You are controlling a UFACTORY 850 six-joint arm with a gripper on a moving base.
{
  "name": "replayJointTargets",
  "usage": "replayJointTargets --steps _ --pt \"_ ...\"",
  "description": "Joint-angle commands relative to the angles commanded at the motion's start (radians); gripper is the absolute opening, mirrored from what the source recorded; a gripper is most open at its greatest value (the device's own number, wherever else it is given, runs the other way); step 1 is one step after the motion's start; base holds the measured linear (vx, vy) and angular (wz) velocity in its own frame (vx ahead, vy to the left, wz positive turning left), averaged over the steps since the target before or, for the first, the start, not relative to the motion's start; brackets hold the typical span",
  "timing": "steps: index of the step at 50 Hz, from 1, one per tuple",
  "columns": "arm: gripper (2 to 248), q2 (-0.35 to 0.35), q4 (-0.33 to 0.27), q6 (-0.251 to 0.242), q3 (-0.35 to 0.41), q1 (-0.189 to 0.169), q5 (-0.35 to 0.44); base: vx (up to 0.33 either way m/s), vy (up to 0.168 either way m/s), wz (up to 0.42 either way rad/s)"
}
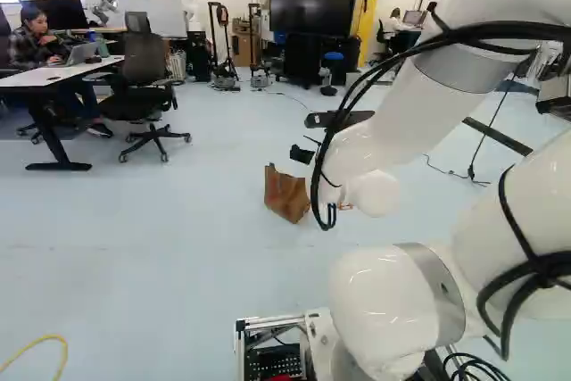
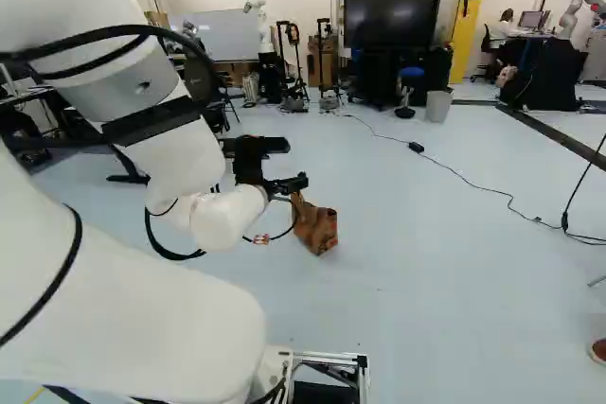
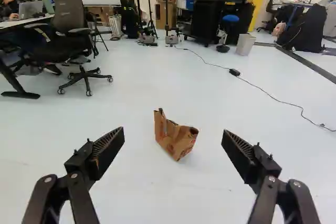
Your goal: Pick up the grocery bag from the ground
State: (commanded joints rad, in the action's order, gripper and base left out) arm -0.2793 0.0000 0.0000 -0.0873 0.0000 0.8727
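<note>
1. While my gripper hangs above the pale floor, released, its two fingers stand wide apart!
2. And straight ahead, down on that floor, sits the brown grocery bag (rather crumpled, folks), framed between my fingers in the wrist view.

Three overlapping views, roughly forward.
</note>
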Motion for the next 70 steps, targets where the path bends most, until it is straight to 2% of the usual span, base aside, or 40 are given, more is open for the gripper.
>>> replayJointTargets --steps 24,38,67,70 --pt "247 0.000 0.000 0.000 0.000 0.000 0.000 0.340 -0.132 -0.029" --pt "247 0.000 0.000 0.000 0.000 0.000 0.000 0.339 0.049 0.187" --pt "247 0.000 0.000 0.000 0.000 0.000 0.000 0.258 0.005 0.002" --pt "247 0.030 0.000 0.000 -0.025 0.000 0.000 0.089 0.005 0.011"
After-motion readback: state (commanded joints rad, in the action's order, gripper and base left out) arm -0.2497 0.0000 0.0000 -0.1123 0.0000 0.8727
